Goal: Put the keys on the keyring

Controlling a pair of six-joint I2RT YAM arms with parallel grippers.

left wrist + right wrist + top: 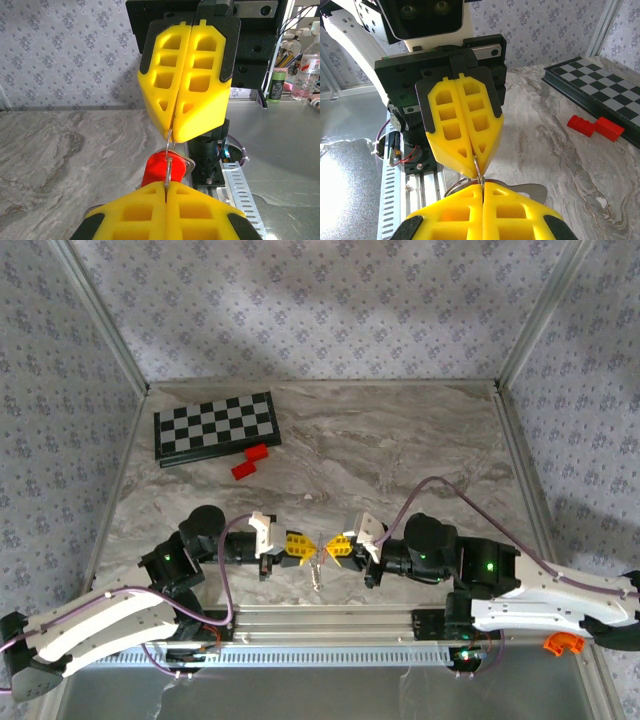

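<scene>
High over the front middle of the table, my two grippers meet tip to tip. The keyring (169, 161), a thin silvery wire loop, runs between them. My left gripper (165, 186) is shut on its left end and my right gripper (172, 134) is shut on its right end. A key with a red head (155, 172) hangs just behind the wire, with a silvery metal piece (188, 164) beside it. From the right wrist, my right gripper (482, 186) and left gripper (478, 159) pinch the keyring (478, 171). A flat silver blade (534, 192) sticks out below. From above, the keyring (319, 546) sits between the yellow fingers (297, 545).
A black-and-white chessboard (215, 425) lies at the back left, with two red rectangular blocks (250, 462) just in front of it. The same red blocks (595, 127) lie beside the chessboard (600, 82) in the right wrist view. A slotted metal rail (330, 652) runs along the near edge.
</scene>
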